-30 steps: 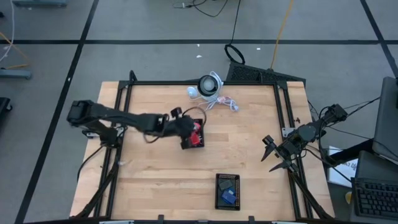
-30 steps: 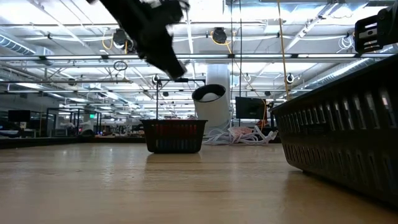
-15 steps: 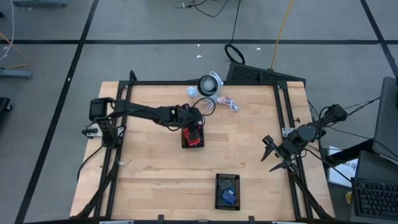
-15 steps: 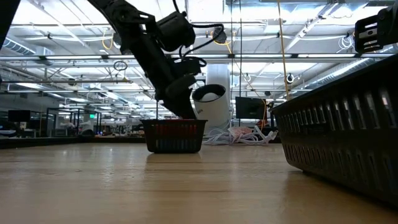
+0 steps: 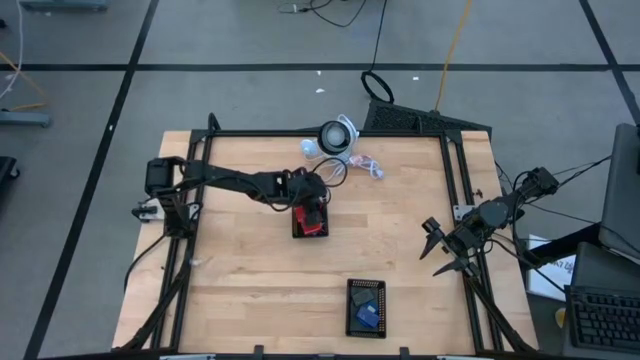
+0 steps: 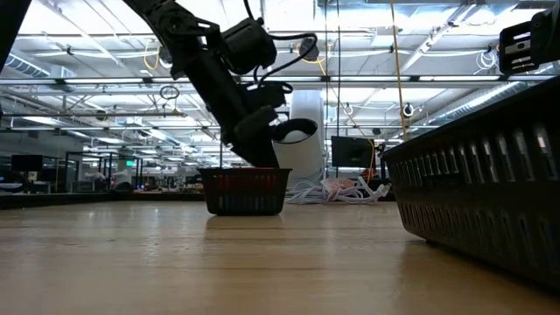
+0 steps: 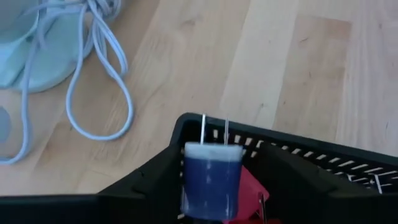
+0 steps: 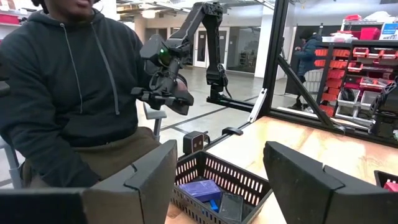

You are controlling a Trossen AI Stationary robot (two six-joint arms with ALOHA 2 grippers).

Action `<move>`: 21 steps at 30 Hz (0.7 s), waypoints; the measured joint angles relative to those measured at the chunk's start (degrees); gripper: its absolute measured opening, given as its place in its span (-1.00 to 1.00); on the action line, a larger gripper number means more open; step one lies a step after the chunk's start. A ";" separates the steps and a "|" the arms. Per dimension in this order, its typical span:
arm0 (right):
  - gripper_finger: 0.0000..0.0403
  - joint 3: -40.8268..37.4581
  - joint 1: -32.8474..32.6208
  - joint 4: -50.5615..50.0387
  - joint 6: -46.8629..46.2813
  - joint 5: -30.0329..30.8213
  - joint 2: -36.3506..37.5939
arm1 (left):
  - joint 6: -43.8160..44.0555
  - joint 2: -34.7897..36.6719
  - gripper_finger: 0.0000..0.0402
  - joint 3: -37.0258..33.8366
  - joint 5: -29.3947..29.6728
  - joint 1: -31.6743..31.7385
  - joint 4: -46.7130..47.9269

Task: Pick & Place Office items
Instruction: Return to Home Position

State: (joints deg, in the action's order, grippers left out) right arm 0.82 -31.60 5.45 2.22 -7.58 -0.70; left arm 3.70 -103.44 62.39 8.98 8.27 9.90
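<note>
Your left gripper (image 5: 312, 203) hangs over the far black tray (image 7: 323, 151), its fingers spread either side of the blue charger (image 7: 211, 180), which seems to rest inside beside a red charger (image 7: 252, 186). Expect it to be light, rigid and slick. Grip the flat body sides, never the thin prongs. Your right gripper (image 5: 436, 249) waits, spread, at the table's right edge.

Two arms are reaching over the table (image 5: 250, 280), so two grippers are showing: the left gripper (image 5: 311, 199) and the right gripper (image 5: 434, 248). Two black baskets are sitting there, the first basket (image 5: 299, 229) directly under the left gripper and the second basket (image 5: 352, 300) out ahead of the right gripper. One blue charger (image 7: 211, 177) is standing prongs-up below the left gripper, beside red pieces (image 7: 250, 185) too hidden to count. Two blue pieces (image 8: 200, 188) are lying in the second basket. One white round device (image 5: 337, 137) is resting just beyond the left gripper.
</note>
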 joint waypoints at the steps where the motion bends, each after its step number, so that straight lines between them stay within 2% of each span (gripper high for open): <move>1: 0.13 -0.01 0.00 -0.01 0.00 0.00 0.00 | -0.23 0.11 0.11 0.00 0.01 0.00 -0.19; 4: 0.13 0.00 0.00 -0.02 0.00 0.00 0.01 | -0.13 2.02 0.15 0.00 0.03 0.02 0.56; 8: 0.15 0.00 0.00 -0.03 0.00 0.00 0.00 | -1.18 8.50 0.17 0.00 0.06 0.02 5.58; 15: 0.13 -0.01 0.01 -0.09 0.00 0.01 -0.01 | -7.55 25.45 0.12 0.04 0.17 -0.01 24.85; 19: 0.14 -0.02 -0.01 -0.09 0.00 0.01 -0.01 | -2.38 33.76 0.08 0.04 0.61 0.00 34.85; 21: 0.15 0.00 -0.01 -0.09 0.00 -0.01 0.01 | -0.55 36.92 0.06 -0.45 0.50 -0.50 36.37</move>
State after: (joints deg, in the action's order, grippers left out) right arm 0.82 -31.61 5.37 2.22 -7.59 -0.69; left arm 3.14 -66.51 61.94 9.48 7.77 46.27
